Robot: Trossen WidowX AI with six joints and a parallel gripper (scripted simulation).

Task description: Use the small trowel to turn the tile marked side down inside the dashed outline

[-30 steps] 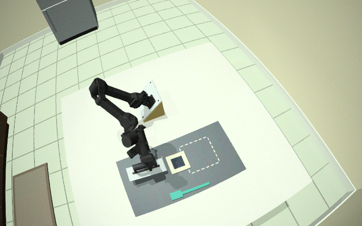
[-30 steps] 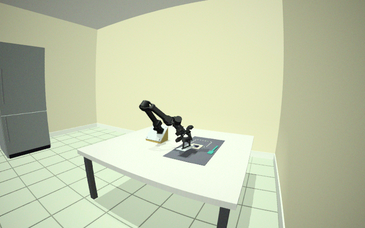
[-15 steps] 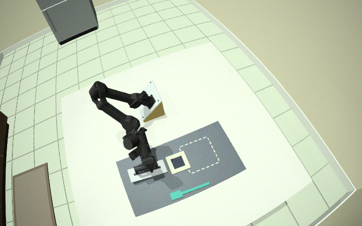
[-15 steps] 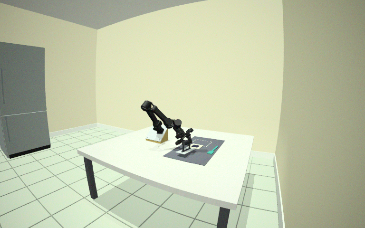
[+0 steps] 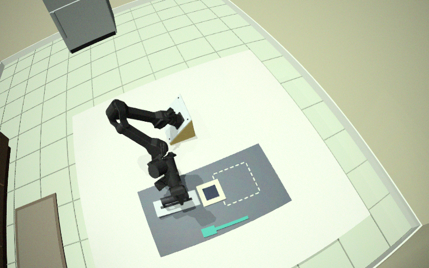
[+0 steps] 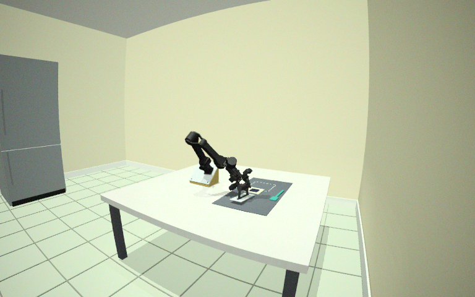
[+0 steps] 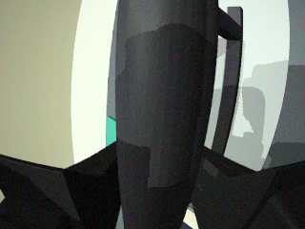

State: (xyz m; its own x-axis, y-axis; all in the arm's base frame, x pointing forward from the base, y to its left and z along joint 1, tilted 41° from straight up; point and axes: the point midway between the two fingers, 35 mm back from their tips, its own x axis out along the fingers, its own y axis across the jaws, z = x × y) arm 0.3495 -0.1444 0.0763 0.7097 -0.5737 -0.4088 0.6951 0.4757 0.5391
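Observation:
The tile (image 5: 210, 192) (image 6: 257, 191) is a cream square with a dark blue centre face up. It lies flat on the grey mat (image 5: 272, 186) (image 6: 224, 202), left of and close to the dashed outline (image 5: 227, 205) in the top view. The trowel has a pale flat blade (image 5: 158, 211) (image 7: 267, 52) and a thick black handle (image 5: 167, 201) (image 7: 167, 95). My gripper (image 5: 180, 199) (image 7: 155, 142) is shut on that handle. The blade is low over or on the mat, its end beside the tile's left edge; whether they touch is unclear.
A teal spatula-like tool (image 5: 209, 231) (image 6: 274, 198) (image 7: 111, 133) lies along the mat's front edge in the top view. The arm's base stands on a wedge block (image 5: 185, 134) (image 6: 214, 177) behind the mat. The table edge (image 6: 196, 237) runs around them.

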